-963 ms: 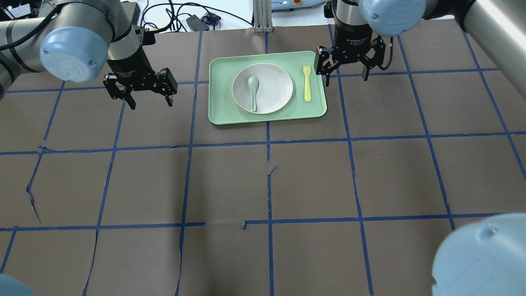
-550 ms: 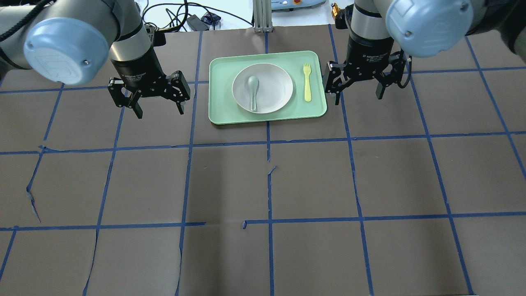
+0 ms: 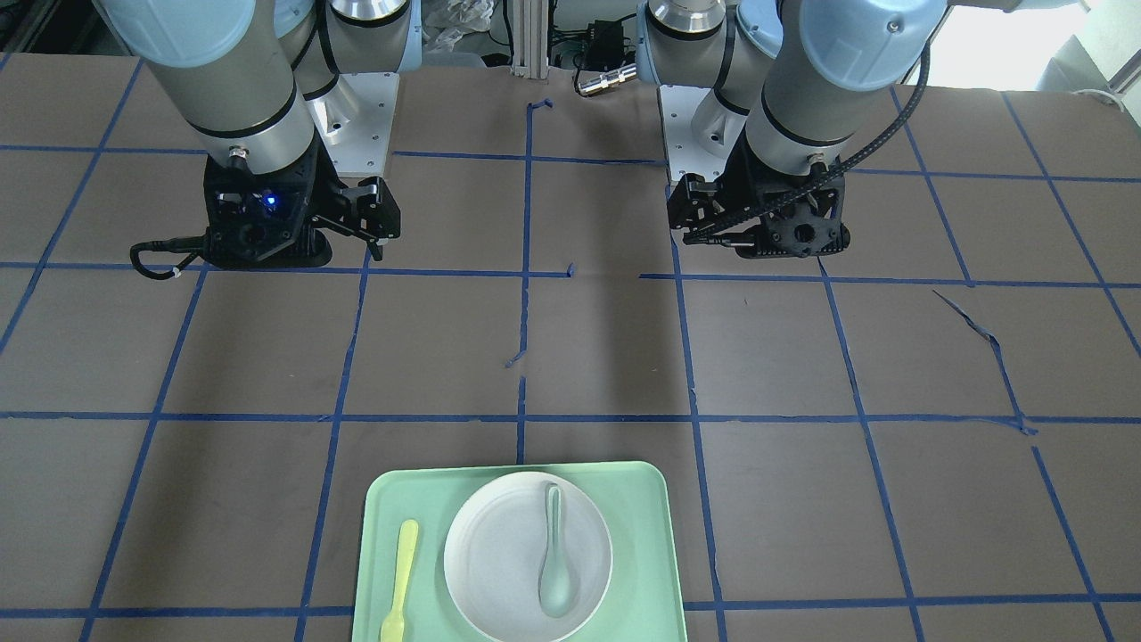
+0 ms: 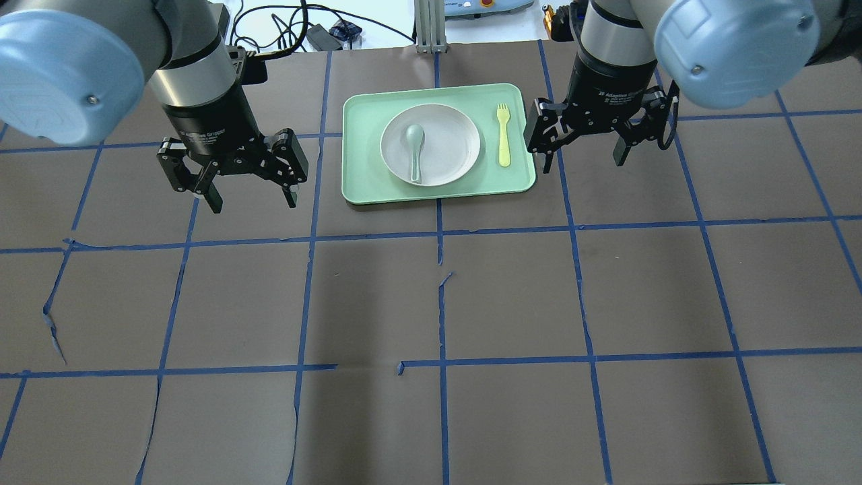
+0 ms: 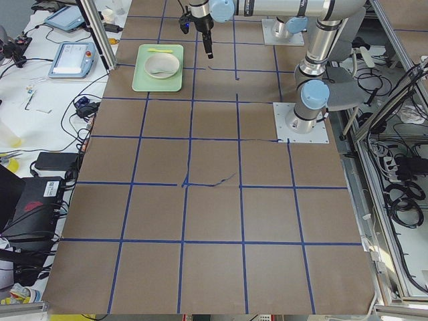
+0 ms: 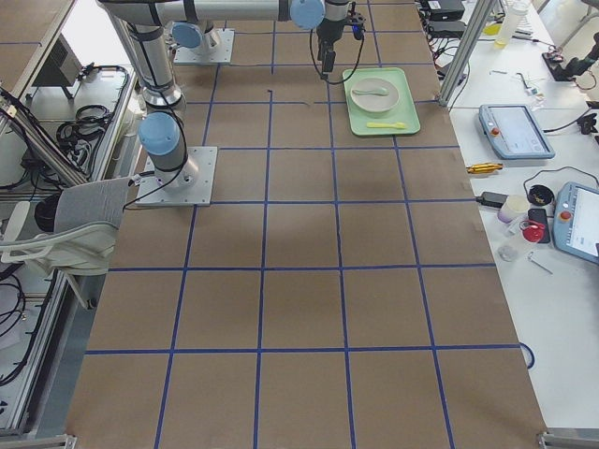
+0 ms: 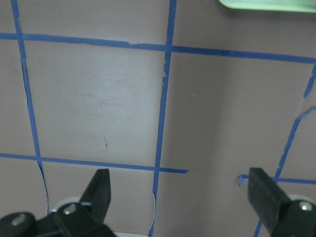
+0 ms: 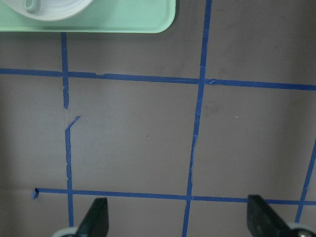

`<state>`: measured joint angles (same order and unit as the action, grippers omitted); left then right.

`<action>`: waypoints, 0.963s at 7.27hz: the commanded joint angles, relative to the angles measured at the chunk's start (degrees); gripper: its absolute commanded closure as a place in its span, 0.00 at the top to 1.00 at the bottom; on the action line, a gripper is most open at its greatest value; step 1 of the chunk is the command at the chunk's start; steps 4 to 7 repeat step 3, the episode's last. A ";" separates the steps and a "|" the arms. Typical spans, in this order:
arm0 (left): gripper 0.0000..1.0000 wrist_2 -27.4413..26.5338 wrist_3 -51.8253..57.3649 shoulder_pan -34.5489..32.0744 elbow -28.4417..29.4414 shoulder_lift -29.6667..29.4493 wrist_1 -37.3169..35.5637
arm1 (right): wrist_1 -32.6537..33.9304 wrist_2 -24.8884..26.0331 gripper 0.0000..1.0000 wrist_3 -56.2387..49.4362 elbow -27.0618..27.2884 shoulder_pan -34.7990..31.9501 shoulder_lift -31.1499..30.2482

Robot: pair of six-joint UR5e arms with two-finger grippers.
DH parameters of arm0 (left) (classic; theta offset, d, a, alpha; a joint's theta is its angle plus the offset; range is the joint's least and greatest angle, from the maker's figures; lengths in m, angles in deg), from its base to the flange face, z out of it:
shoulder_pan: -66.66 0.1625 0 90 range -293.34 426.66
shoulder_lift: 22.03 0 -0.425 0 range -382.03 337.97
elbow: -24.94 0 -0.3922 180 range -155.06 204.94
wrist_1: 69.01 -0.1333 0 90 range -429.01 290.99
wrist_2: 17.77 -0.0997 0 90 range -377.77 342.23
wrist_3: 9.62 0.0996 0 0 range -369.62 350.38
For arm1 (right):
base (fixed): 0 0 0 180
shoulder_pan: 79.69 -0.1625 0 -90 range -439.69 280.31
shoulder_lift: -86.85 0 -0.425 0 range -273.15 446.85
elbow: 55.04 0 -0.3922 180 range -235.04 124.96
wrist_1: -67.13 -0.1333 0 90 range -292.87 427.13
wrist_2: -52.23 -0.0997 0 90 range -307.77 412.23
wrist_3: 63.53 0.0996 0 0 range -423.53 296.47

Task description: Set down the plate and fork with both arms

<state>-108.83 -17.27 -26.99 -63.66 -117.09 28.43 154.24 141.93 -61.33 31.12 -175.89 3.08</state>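
Observation:
The off-white plate lies on the mint-green tray at the far middle of the table, with a grey-green spoon in it. The pale-yellow fork lies on the tray to the plate's right. My left gripper is open and empty above the table, left of the tray. My right gripper is open and empty, just right of the tray's right edge. The left wrist view shows the open gripper over bare table. The right wrist view shows the open gripper, the tray and the plate's rim.
The brown table cover carries a grid of blue tape with a few tears. Cables and devices lie beyond the table's far edge. The front view shows the plate, fork and tray at its bottom edge.
Both grippers have moved back from the far edge towards the robot and up. Both stay open and empty. Plate, spoon and fork have not moved.

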 commanded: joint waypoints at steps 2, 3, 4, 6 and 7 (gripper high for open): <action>1.00 0.18 0.18 -0.12 -0.87 -1.00 -4.98 | -1.94 0.48 1.00 -0.44 -0.11 -0.48 -0.61; 1.00 0.18 0.18 -0.12 -0.78 -1.00 -4.98 | -1.94 0.31 1.00 -0.35 -0.20 -0.48 -0.69; 1.00 0.18 0.18 -0.12 -0.78 -1.00 -4.98 | -1.94 0.31 1.00 -0.35 -0.20 -0.48 -0.69; 1.00 0.18 0.18 -0.12 -0.78 -1.00 -4.98 | -1.94 0.31 1.00 -0.35 -0.20 -0.48 -0.69; 1.00 0.18 0.18 -0.12 -0.78 -1.00 -4.98 | -1.94 0.31 1.00 -0.35 -0.20 -0.48 -0.69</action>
